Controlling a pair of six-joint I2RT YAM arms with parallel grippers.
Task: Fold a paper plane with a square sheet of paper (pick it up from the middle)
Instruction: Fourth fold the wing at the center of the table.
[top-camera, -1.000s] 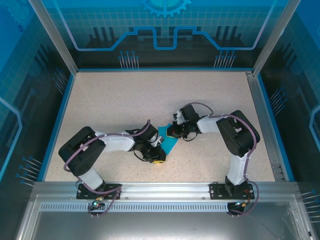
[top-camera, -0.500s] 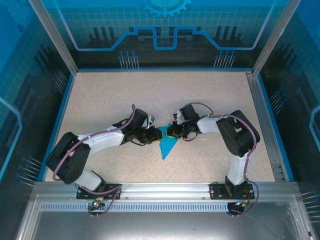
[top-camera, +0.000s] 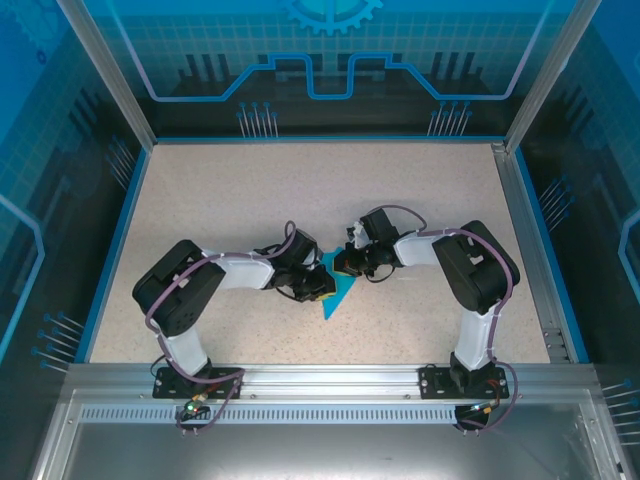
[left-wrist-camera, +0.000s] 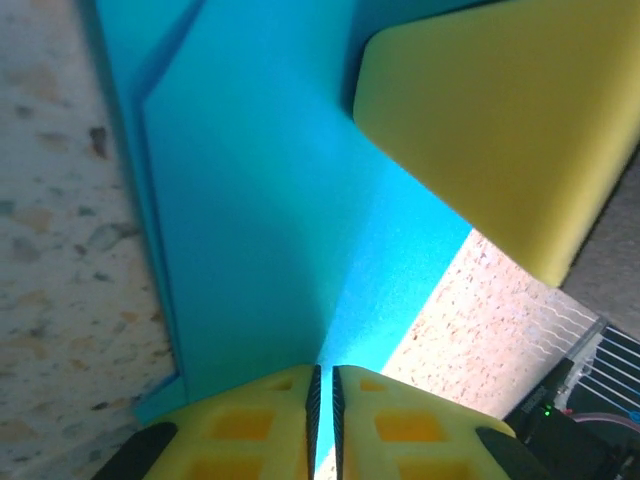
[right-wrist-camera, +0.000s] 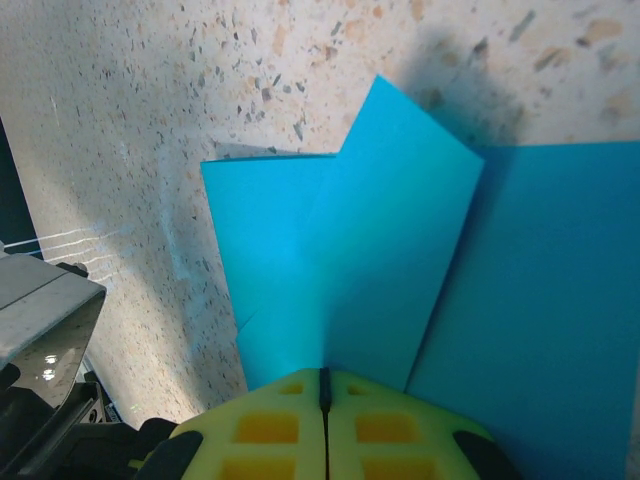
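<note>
Where the paper plane (top-camera: 340, 293) lies on the desk (top-camera: 250, 200), the left pincer (left-wrist-camera: 322, 378) is closing over one edge — the right pincer (right-wrist-camera: 323, 378) (opposite side) clamps another.

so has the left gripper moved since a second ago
Yes. The left gripper has shifted away from the near rail, up the paper plane toward the right gripper.

From above, you see the lower tip and middle of the paper (top-camera: 337, 296). Its upper part lies partly hidden beneath the left gripper (top-camera: 318, 284) and right gripper (top-camera: 343, 265), whose jaws are too small there to read. At the left wrist, the paper runs off the top edge and a yellow pad (left-wrist-camera: 500, 130) is cut by the right edge; at the right wrist, the paper leaves the frame right and below.
</note>
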